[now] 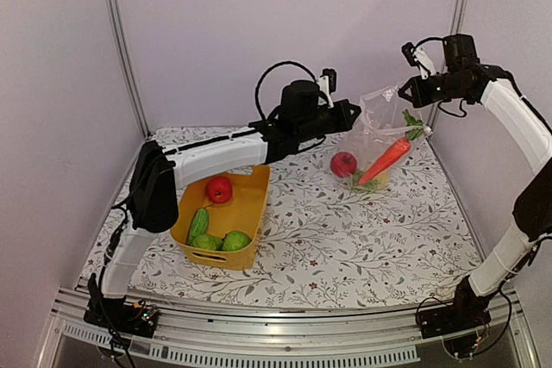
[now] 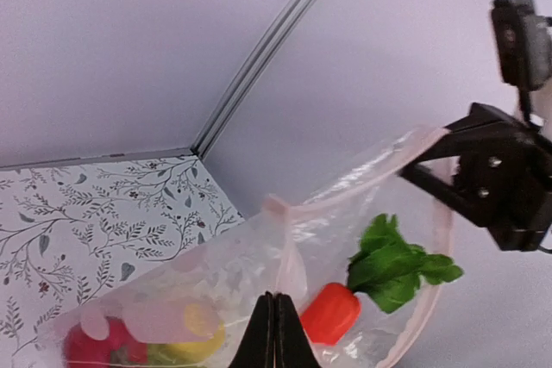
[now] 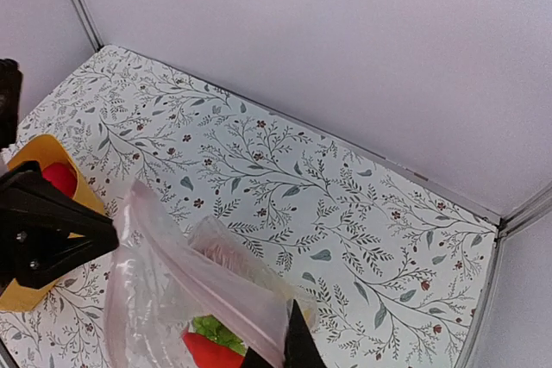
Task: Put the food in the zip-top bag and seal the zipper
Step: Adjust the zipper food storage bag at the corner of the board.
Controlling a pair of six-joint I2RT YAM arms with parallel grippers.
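The zip-top bag (image 1: 377, 131) — clenched by left gripper (image 1: 352, 115) and right gripper (image 1: 405, 90) — holds carrot (image 1: 385, 159), red apple (image 1: 343, 164), a film-blurred lemon (image 2: 197, 329); yellow basket (image 1: 252, 208) holds tomato (image 1: 219, 189), cucumber (image 1: 198, 223), limes (image 1: 235, 240).

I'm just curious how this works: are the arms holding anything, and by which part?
Both hold the zip-top bag by its mouth edge: the left gripper pinches one stretch of the rim, the right gripper another.
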